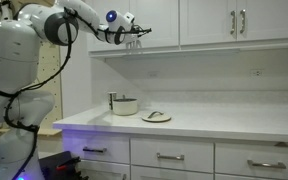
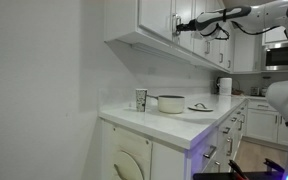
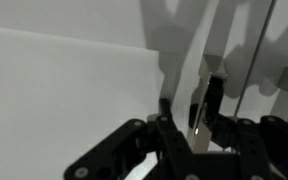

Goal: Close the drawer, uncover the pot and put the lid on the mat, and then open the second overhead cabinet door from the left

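The gripper [image 1: 136, 34], upper centre of the frame, straddles the overhead cabinet handle [image 3: 196, 95] with its jaws narrow; actual clamping cannot be confirmed. The uncovered pot [image 1: 125, 104] and the lid [image 1: 156, 116] sit lower centre on the counter [image 1: 234, 122], and the mat is indistinct.
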Controlling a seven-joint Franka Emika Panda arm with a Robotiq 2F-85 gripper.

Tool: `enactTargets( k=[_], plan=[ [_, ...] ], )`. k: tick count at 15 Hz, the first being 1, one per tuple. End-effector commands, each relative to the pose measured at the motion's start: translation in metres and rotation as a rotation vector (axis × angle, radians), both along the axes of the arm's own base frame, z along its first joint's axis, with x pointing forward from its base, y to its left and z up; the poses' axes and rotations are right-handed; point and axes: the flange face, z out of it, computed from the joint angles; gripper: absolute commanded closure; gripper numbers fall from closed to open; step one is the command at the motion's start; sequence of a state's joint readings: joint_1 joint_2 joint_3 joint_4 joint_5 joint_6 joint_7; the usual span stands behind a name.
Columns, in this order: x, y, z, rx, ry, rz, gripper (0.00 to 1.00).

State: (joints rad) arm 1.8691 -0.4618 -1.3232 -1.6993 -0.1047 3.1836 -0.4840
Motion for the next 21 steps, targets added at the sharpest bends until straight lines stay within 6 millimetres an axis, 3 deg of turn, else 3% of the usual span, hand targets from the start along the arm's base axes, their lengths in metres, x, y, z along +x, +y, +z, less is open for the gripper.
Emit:
enactTargets(
  k=[1, 10, 14, 18, 21],
  plan=[
    [0.003, -0.029, -0.004, -0.01, 0.099, -0.121, 0.94],
    [0.005, -0.061, -0.004, -0.002, 0.095, -0.119, 0.94],
    [0.005, -0.062, -0.004, 0.009, 0.092, -0.123, 0.94],
    [-0.009, -0.1, 0.003, 0.035, 0.184, -0.169, 0.94],
    [-0.031, -0.128, 0.007, 0.029, 0.248, -0.193, 0.94]
  ],
)
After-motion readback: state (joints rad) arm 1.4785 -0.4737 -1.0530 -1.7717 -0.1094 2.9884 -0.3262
